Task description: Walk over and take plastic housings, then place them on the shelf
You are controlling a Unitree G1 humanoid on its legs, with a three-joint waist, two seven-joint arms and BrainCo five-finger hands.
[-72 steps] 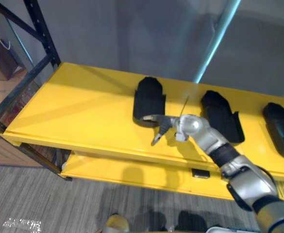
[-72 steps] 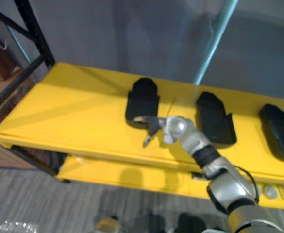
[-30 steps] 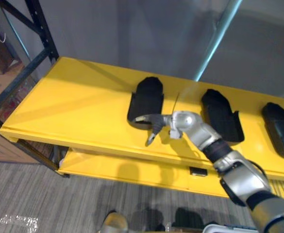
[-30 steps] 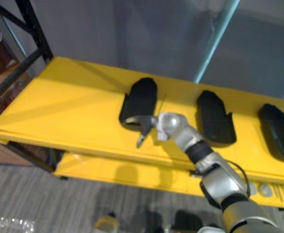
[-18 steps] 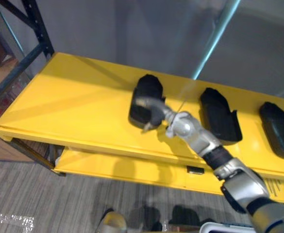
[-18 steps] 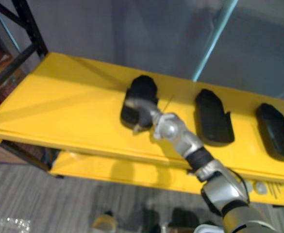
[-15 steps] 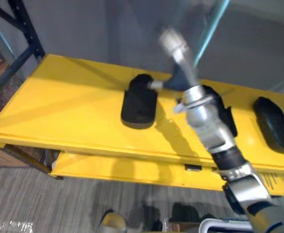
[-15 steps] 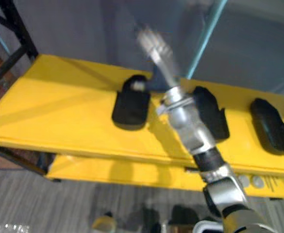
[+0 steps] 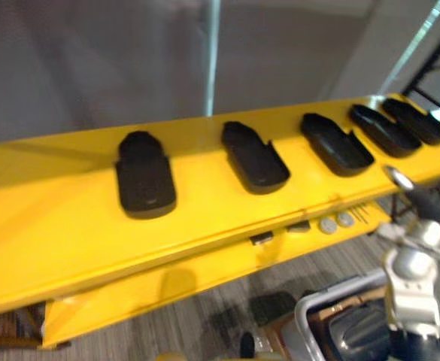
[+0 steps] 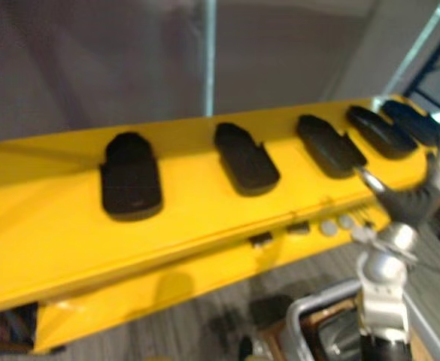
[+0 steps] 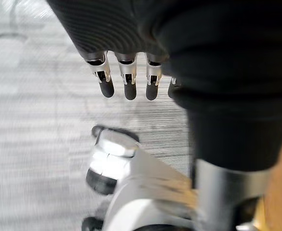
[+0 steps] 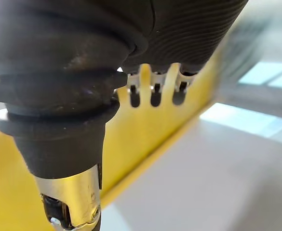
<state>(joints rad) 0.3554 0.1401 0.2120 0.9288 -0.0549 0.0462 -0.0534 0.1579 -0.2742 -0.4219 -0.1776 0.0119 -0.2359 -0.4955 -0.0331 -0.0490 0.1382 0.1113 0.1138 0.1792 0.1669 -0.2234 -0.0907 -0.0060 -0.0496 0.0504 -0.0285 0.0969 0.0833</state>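
While right hand (image 10: 409,201) and left hand (image 11: 126,72) hang open, empty, five housings (image 9: 144,180) line the shelf (image 9: 54,241).
Next reach should clear its edge.

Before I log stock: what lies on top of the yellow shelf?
Five black plastic housings sit in a row on the shelf; anything beneath them is covered.

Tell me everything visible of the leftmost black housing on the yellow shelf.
The leftmost housing is a matte black plastic shell, rounded at its near end, narrower at the far end. It lies flat on the yellow shelf, well apart from the next housing; only the shelf touches it.
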